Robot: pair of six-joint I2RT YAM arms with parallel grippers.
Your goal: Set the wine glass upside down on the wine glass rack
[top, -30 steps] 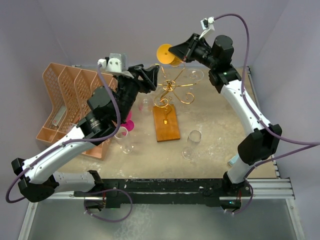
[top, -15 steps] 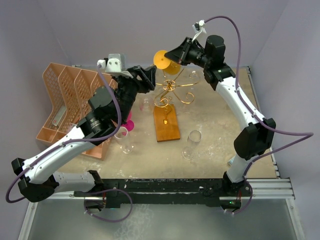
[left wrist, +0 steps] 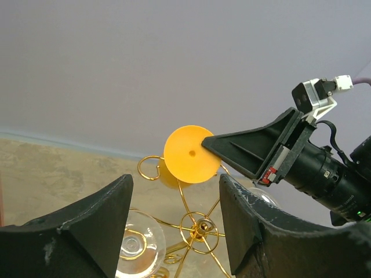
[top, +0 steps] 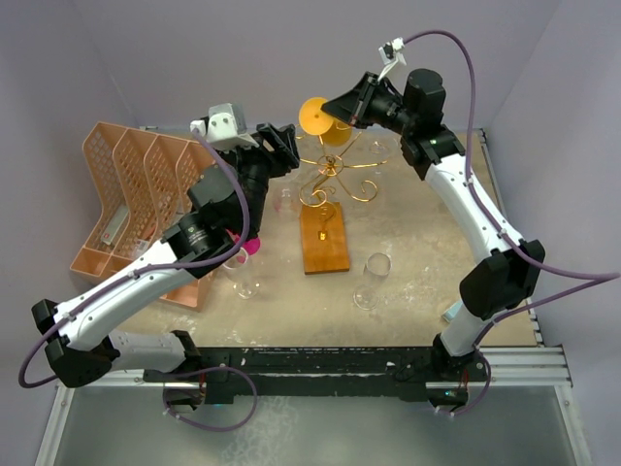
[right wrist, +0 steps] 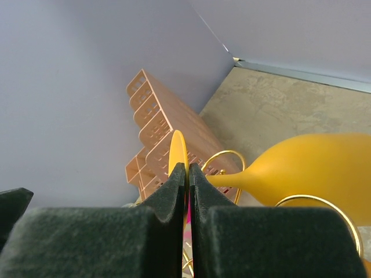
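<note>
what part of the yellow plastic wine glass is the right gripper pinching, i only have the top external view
Observer: The right wrist view shows the right gripper shut on the thin rim of the yellow plastic wine glass, on its round foot, which sits edge-on in the grip.
Operator: is the stem in the rack yet
Observer: In that same view, a curled loop of the gold wire wine glass rack sits right at the stem. I cannot tell whether the stem is inside it.
Operator: left gripper carrying anything
Observer: No. The left wrist view shows the left gripper open, with nothing held between its jaws.
</note>
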